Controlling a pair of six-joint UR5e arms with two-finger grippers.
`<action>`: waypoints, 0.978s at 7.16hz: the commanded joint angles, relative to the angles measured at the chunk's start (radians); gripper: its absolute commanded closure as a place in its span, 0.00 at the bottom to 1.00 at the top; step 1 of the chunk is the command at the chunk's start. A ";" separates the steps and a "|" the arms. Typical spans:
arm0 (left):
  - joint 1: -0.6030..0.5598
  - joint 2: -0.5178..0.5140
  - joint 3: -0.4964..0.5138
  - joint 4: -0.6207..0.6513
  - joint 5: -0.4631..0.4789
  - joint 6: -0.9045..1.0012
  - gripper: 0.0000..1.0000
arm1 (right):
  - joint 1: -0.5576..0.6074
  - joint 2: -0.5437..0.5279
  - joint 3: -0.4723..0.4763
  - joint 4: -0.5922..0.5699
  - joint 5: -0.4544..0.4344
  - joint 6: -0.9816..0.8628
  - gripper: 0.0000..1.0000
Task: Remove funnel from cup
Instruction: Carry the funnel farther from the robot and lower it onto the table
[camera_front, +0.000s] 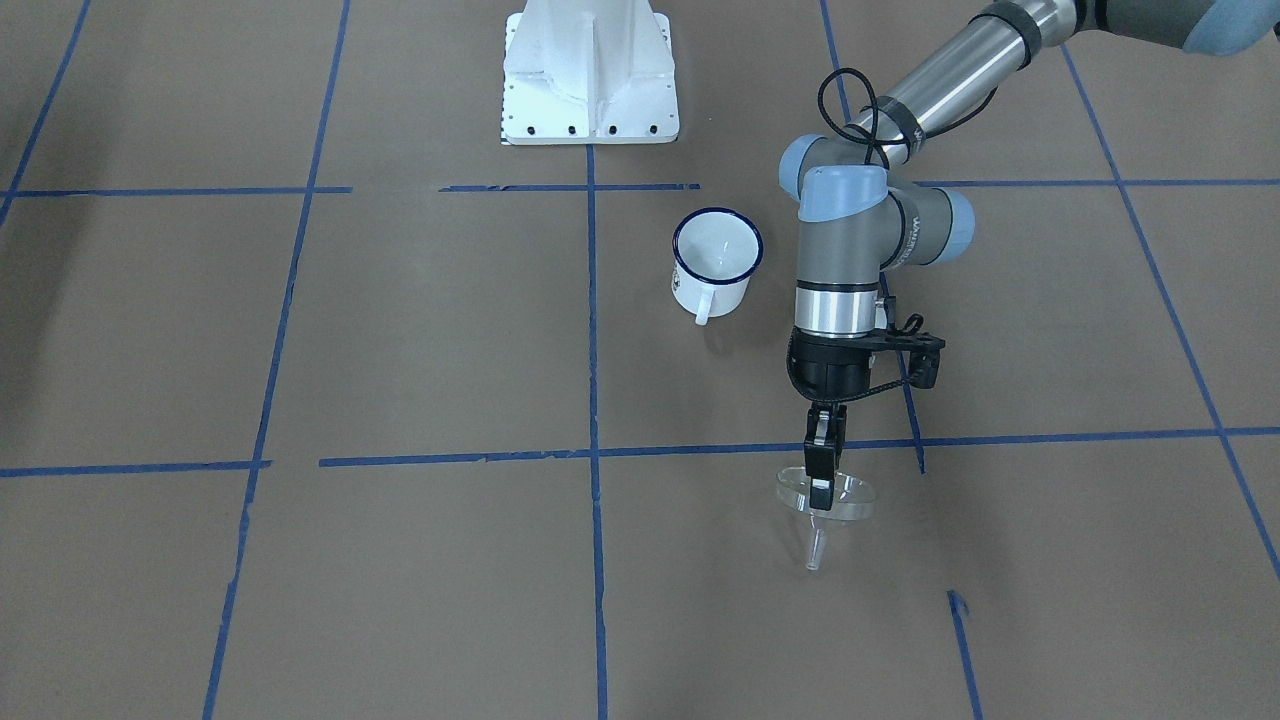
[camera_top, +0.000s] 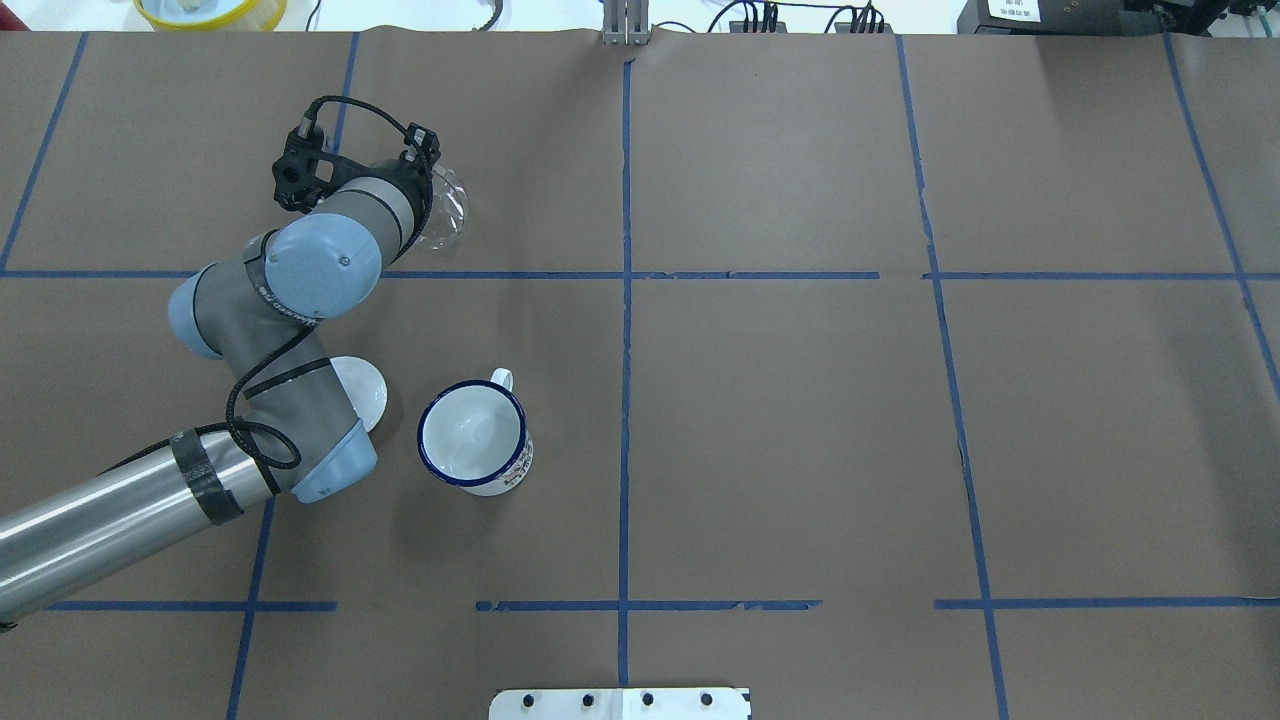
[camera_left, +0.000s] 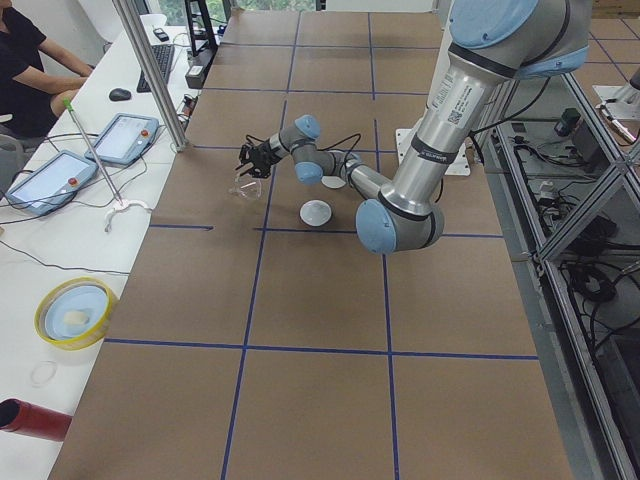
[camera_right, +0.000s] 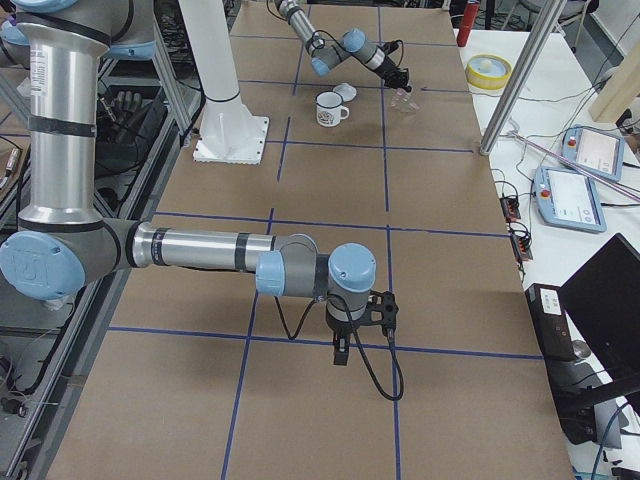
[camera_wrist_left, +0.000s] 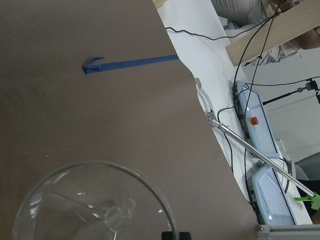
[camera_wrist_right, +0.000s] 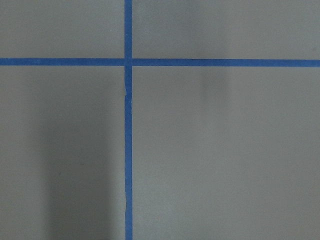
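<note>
The clear plastic funnel (camera_front: 845, 497) hangs tilted, spout down, from my left gripper (camera_front: 822, 487), which is just opening at its rim. I cannot tell if the spout touches the brown paper. The funnel also shows beside the wrist in the overhead view (camera_top: 448, 208) and at the bottom of the left wrist view (camera_wrist_left: 95, 205). The white mug with a dark blue rim (camera_front: 716, 258) stands upright and empty, well apart from the funnel, next to my left arm's elbow (camera_top: 472, 435). My right gripper (camera_right: 340, 350) points down over bare paper far away. I cannot tell if it is open or shut.
A white round object (camera_top: 365, 388) lies partly under my left arm beside the mug. The white robot base plate (camera_front: 590, 75) is at the table's near side. Past the far edge are tablets (camera_left: 110, 140), a metal post (camera_left: 150, 70) and a yellow bowl (camera_left: 72, 310).
</note>
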 joint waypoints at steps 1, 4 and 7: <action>0.003 0.003 0.000 0.000 0.000 0.014 0.00 | 0.000 0.000 0.000 0.000 0.000 0.000 0.00; -0.008 0.041 -0.113 0.014 -0.041 0.202 0.00 | 0.000 0.000 0.000 0.000 0.000 0.000 0.00; -0.012 0.217 -0.459 0.252 -0.291 0.479 0.00 | 0.000 0.000 0.000 0.000 0.000 0.000 0.00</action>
